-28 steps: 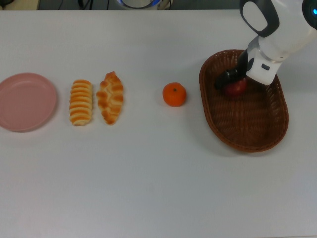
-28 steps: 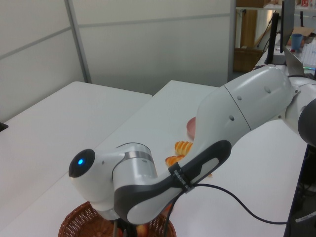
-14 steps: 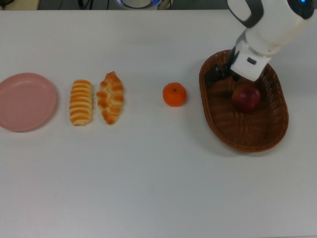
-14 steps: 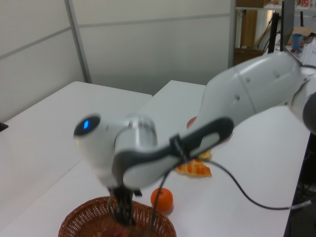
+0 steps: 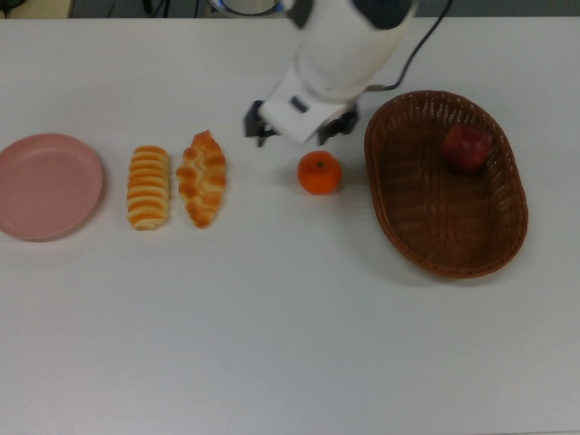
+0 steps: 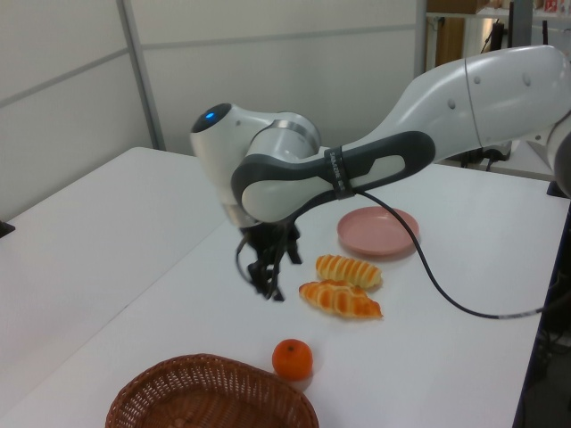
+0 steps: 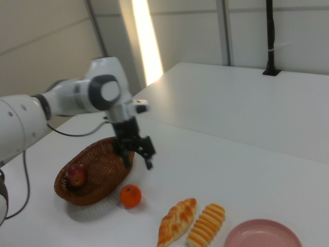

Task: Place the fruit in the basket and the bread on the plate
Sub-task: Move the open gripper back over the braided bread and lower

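Nearest in the right view lies the pink plate [image 7: 262, 235], bare, with nothing on it. Just beside it are the two pieces of bread, side by side and close together: the ridged roll [image 7: 206, 224] next to the plate and the braided pastry [image 7: 177, 221] on its other side. Neither touches the plate, so the bread half of the task looks untouched.

Further back the orange [image 7: 130, 196] sits on the white table [image 7: 247, 170], just beside the basket's rim but outside it. In the top view the orange [image 5: 319, 172] lies between the braided pastry [image 5: 203, 178] and the basket [image 5: 396, 217], nearer the basket.

Above and just behind the orange hangs the gripper [image 5: 300, 128], its two fingers spread apart and holding nothing. In the left view the gripper [image 6: 267, 279] points down at the table beyond the orange [image 6: 292, 358], well clear of the surface. Judging by its path, the bread is the likely next pick.

Farthest in the right view is the basket [image 7: 105, 182], with the apple [image 7: 76, 175] resting inside against one end. In the top view the apple [image 5: 465, 148] is at the basket's upper right.

So one of four items seems done: the apple is in. Left are the orange into the basket and both pieces of bread onto the plate [image 5: 20, 217].
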Controlling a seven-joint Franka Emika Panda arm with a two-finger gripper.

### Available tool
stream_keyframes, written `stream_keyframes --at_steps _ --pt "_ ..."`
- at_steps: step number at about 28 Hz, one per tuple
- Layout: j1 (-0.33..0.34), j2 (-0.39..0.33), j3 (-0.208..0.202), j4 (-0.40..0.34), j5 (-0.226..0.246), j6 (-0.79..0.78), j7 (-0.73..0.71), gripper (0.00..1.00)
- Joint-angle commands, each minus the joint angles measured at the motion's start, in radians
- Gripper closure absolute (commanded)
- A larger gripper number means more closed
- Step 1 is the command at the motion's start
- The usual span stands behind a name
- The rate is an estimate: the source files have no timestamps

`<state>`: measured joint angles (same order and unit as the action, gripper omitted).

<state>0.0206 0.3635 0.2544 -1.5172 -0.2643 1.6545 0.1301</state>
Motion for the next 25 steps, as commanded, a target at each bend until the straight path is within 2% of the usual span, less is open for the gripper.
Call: stream_keyframes --at_steps 1,2,4,10,18,23,24,25 --pt "-0.019 0.012 -0.059 -0.035 -0.024 -0.007 -0.087 0.00" --pt "-0.019 0.029 -0.085 -0.044 -0.039 -0.004 -0.108 0.00" --pt "-0.019 0.049 -0.104 -0.044 -0.059 -0.002 -0.116 0.00" --pt "-0.025 0.123 -0.116 -0.044 -0.136 0.007 -0.115 0.00" --pt "-0.039 0.150 -0.116 -0.063 -0.151 0.054 -0.112 0.00" --pt "-0.038 0.170 -0.116 -0.064 -0.184 0.057 -0.109 0.00" --pt "-0.038 0.175 -0.116 -0.064 -0.193 0.057 -0.109 0.04" --pt "-0.038 0.179 -0.116 -0.064 -0.202 0.057 -0.107 0.14"
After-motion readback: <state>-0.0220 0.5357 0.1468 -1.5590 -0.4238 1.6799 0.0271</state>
